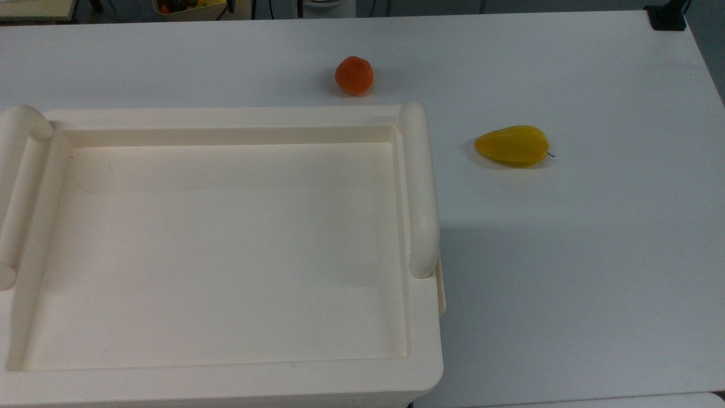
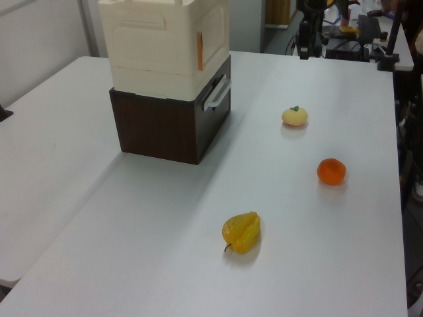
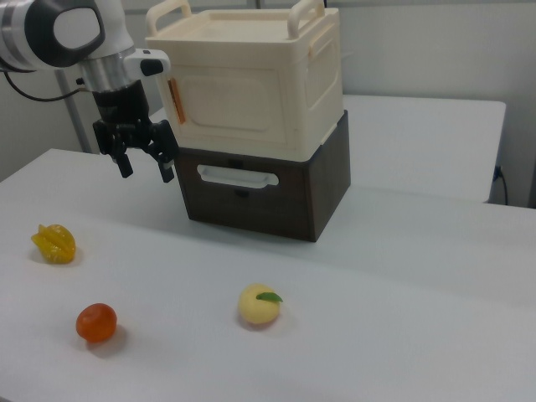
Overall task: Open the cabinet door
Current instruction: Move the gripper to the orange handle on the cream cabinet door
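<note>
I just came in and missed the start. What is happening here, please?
A robot arm's gripper hangs open beside the cream cabinet, which sits on a dark box. It holds nothing and is near the cabinet door, which looks shut. Three fruits lie untouched on the white table.

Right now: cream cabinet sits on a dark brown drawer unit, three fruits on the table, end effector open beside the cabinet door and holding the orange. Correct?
Not quite: the end effector holds nothing. In the right view it hangs open beside the cabinet door, while the orange lies on the table. The rest stands: cabinet on the drawer unit, three fruits.
</note>
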{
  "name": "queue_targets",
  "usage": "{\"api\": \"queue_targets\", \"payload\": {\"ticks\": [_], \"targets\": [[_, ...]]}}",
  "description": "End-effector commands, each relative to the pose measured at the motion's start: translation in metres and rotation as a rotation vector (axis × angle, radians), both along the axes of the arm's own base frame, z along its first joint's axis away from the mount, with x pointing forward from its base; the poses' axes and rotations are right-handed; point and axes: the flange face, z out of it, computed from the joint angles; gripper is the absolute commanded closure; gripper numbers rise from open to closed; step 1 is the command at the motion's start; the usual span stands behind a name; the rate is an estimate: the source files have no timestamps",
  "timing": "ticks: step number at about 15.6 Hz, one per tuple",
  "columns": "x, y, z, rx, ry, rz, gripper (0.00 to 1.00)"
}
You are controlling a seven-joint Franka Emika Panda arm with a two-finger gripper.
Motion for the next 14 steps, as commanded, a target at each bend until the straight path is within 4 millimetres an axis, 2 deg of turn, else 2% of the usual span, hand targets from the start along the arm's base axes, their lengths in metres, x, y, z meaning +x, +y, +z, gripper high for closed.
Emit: {"api": "queue_targets", "payload": {"ticks": [1,9,12,14], "targets": [[-0.004,-0.001,-0.004,-0.006,0.025,0.0,0.0],[0.0,0.007,-0.007,0.003,0.021,0.013,0.0],[0.012,0.019,0.001,0.007,-0.004,0.028,0.0],[0.02,0.028,0.014,0.022,-0.039,0.045,0.0]]}}
